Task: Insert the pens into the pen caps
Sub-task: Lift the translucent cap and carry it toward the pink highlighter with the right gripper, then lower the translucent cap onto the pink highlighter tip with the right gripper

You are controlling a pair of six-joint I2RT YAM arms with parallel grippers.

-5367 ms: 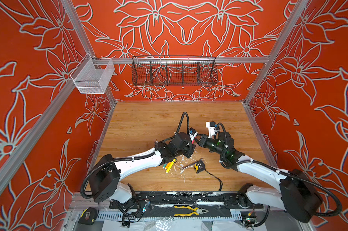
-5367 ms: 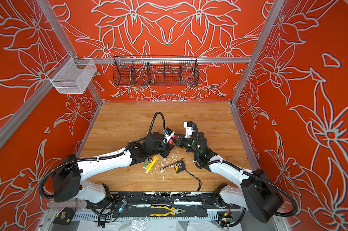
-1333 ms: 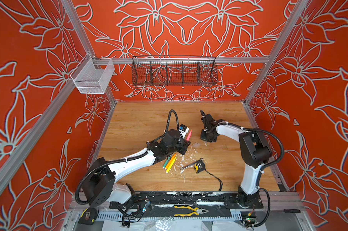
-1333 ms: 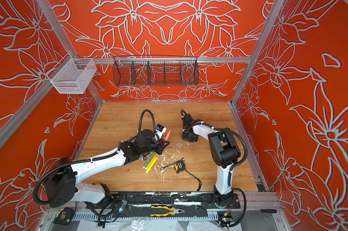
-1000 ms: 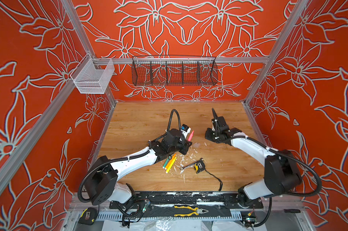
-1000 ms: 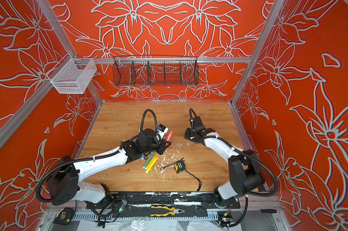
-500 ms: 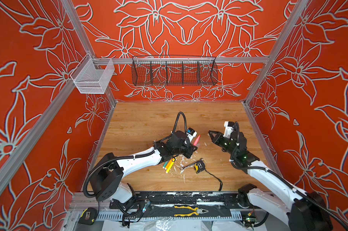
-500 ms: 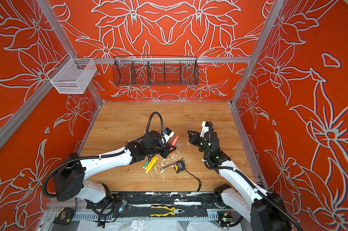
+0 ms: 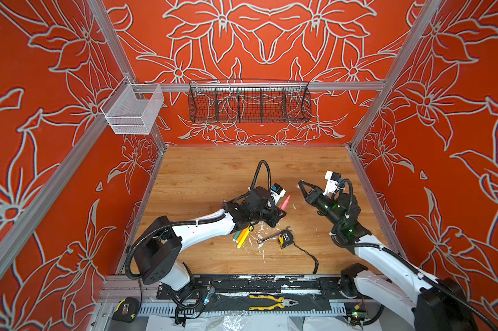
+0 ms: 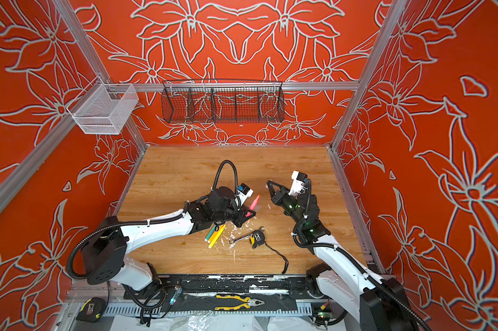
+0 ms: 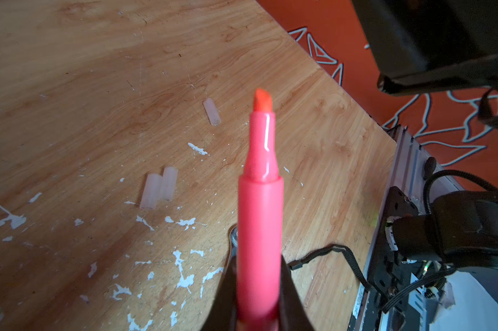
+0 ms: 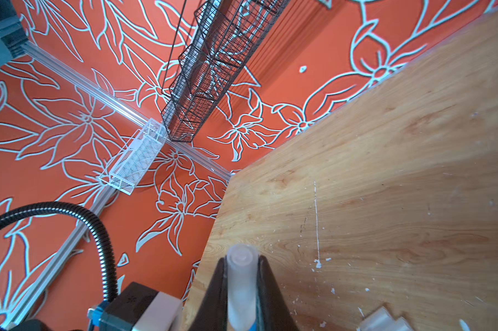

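My left gripper point(image 9: 280, 213) point(image 10: 249, 213) is shut on a pink pen point(image 9: 285, 202) point(image 10: 254, 203), whose bare felt tip points up and to the right. The left wrist view shows the pink pen point(image 11: 259, 200) standing out from between the jaws of that gripper point(image 11: 258, 269). My right gripper point(image 9: 301, 184) point(image 12: 240, 260) hovers to the right of it, shut on a whitish pen cap point(image 12: 240, 283) with its end toward the pen. A gap separates pen tip and cap. Green, orange and yellow pens point(image 9: 242, 235) lie under the left arm. Loose pen caps point(image 11: 159, 186) point(image 11: 212, 111) rest on the wood.
A silver wrench point(image 9: 270, 236) and a yellow tape measure point(image 9: 283, 238) with a black strap lie near the pens. White paint flecks dot the wood. A black wire basket point(image 9: 249, 103) and a white mesh basket point(image 9: 131, 110) hang on the walls. Pliers point(image 9: 272, 301) lie on the front rail.
My right arm has moved a little away from the left gripper and faces it, still holding the cap. My left gripper has moved right with the pink pen.
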